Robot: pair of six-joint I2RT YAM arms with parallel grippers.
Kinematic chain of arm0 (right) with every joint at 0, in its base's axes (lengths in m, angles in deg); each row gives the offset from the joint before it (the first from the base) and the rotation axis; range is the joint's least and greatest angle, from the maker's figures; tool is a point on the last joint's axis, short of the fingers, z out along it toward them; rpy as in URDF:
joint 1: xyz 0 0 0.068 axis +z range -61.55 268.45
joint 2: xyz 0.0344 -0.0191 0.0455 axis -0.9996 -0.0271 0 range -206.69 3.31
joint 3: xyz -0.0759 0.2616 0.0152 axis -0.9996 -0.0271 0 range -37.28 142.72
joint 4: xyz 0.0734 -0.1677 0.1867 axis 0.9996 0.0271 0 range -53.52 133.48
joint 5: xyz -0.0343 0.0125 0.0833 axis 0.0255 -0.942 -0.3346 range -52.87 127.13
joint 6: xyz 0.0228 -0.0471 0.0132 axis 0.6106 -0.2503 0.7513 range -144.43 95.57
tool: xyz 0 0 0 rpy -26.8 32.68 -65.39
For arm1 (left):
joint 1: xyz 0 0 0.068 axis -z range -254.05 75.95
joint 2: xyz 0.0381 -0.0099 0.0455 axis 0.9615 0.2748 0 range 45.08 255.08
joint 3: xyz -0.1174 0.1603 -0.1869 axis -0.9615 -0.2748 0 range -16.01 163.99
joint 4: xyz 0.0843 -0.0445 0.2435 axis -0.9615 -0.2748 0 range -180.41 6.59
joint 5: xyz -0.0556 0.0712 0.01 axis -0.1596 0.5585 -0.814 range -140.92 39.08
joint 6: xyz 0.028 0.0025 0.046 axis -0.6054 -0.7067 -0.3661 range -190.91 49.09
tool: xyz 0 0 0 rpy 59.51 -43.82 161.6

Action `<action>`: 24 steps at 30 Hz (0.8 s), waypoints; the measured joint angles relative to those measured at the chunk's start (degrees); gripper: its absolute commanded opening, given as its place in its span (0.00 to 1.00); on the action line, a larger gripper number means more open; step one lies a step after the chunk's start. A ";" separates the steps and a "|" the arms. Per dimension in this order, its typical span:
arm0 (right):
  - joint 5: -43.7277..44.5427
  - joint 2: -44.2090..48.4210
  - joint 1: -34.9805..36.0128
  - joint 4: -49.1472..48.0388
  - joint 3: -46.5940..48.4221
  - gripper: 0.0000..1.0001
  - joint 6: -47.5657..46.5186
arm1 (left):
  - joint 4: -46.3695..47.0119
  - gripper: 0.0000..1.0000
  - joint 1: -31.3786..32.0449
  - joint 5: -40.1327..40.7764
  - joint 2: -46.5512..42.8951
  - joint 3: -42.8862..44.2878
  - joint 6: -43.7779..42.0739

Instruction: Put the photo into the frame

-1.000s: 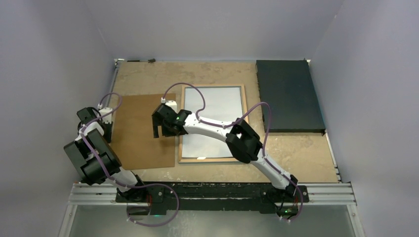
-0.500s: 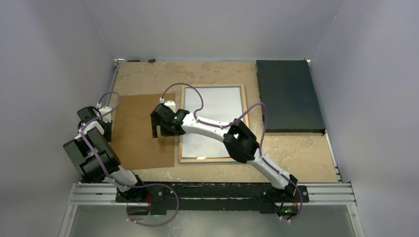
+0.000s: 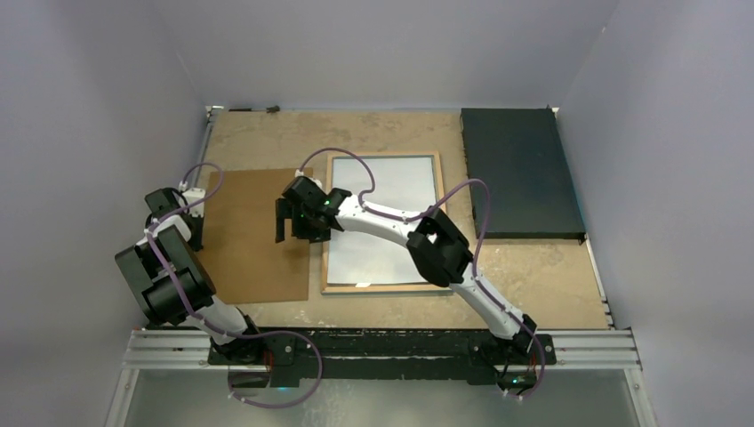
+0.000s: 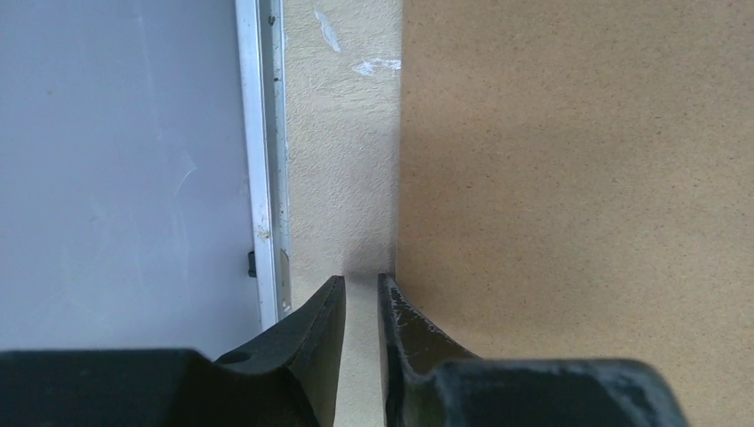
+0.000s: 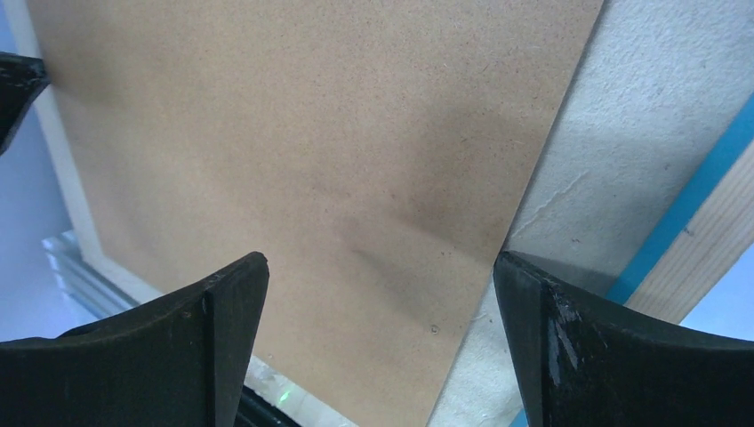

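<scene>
Frame [image 3: 383, 222]: rear up, mid-table, white sheet inside. Board [image 3: 256, 236]: loose, left side. Right gripper [image 5: 378, 351]: spread above board. Left gripper [image 4: 360, 307]: nearly pressed together, empty. Backing remains.

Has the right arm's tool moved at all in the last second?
Yes. The right tool has shifted slightly toward the far side of the table, judged against the frame's left rim, and hangs over the brown backing board's right edge.

So on the bench [image 3: 267, 133] the backing board [image 3: 258, 236] sits toward the left edge, the frame [image 3: 384, 222] lies just beside it mid-bench, and the mat [image 3: 517, 173] fills the far right corner.
</scene>
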 measured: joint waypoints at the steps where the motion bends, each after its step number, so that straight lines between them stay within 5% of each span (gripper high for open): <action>1: -1.14 0.00 -0.37 -0.24 0.00 0.98 0.28 | 0.02 0.14 0.02 -0.13 0.09 0.00 -0.02; 9: -8.02 1.49 -2.36 -3.19 -2.38 0.98 3.45 | 1.81 0.00 2.47 2.54 0.11 -1.25 -0.20; 24: -14.32 14.36 -4.52 -12.96 -19.10 0.97 8.48 | 4.22 0.00 9.73 6.05 -0.66 -3.26 -0.04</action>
